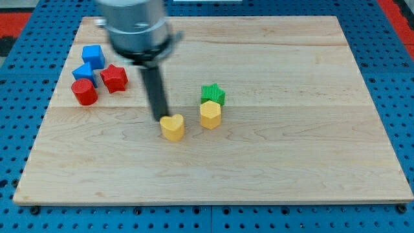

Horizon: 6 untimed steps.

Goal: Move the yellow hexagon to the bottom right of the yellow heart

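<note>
Your yellow hexagon (210, 114) sits mid-board, just right of the yellow heart (173, 127) and slightly farther back, touching the green star (212, 94) behind it. My tip (162, 119), a bare rod holding nothing, stands against the heart's far-left edge.

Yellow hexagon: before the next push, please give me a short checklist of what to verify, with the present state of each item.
1. Yellow hexagon in plain view: ok.
2. Yellow heart in plain view: ok.
3. Hexagon at the heart's bottom right: not ok; it sits to the heart's right and slightly toward the view's top.
4. My tip placed to push the hexagon: not ok; it is at the heart's upper left edge, on the far side from the hexagon.
5. Tip clear of the heart: cannot tell; they look to be touching.
6. Hexagon free of neighbours: not ok; the green star sits right against its top side.
</note>
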Motion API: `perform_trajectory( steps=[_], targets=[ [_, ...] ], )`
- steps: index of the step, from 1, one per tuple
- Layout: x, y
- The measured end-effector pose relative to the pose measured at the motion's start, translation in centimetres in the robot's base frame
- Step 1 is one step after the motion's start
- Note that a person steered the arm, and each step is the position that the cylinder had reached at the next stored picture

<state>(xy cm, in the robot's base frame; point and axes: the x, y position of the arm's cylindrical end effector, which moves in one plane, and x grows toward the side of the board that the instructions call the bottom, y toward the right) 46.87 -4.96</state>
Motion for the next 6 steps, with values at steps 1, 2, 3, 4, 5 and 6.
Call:
perform_trajectory(
  steps=[1,2,3,4,5,6],
  targets=[
    [6.1,4.7],
    [8.1,7.3],
    [4.0,14.5],
    [-3.6,14.6],
    [0.3,8.4],
    [5.8,6.8]
  ],
)
